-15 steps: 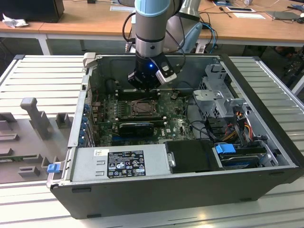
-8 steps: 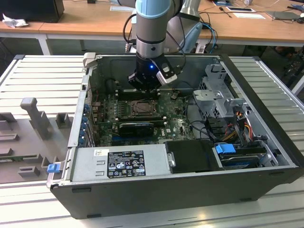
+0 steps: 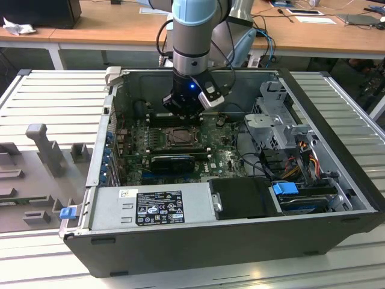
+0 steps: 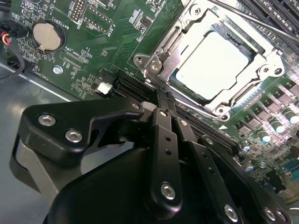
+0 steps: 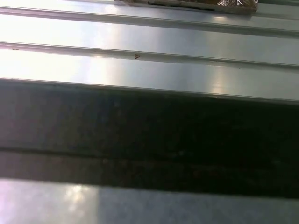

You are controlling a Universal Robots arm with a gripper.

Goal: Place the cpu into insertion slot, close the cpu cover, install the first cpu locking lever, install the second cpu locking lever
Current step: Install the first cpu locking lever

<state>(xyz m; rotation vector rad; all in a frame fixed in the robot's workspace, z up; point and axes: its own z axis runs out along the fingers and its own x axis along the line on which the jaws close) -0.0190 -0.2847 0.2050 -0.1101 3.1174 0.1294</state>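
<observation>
Cpu (image 4: 212,65) is sitting in the slot (image 4: 174,78) at the board's (image 4: 93,42) centre, cover (image 4: 261,60) lying shut over it. Hand (image 4: 161,105) is hovering just beside the cover's far side, fingers (image 4: 163,135) pressed together, pinching nothing, pointing toward the socket.

Ribbed metal surface (image 5: 149,70), dark band (image 5: 149,135)

a black open computer case (image 3: 337,235) is laid on a ribbed metal table (image 3: 54,96). a grey power supply box (image 3: 150,208) is seen along its near side, a blue-tabbed drive bay (image 3: 286,189) toward the exterior view's right. a round silver coin battery (image 4: 46,36) is seated on the green board (image 4: 88,60). wooden desks (image 3: 108,27) are seen behind.
</observation>
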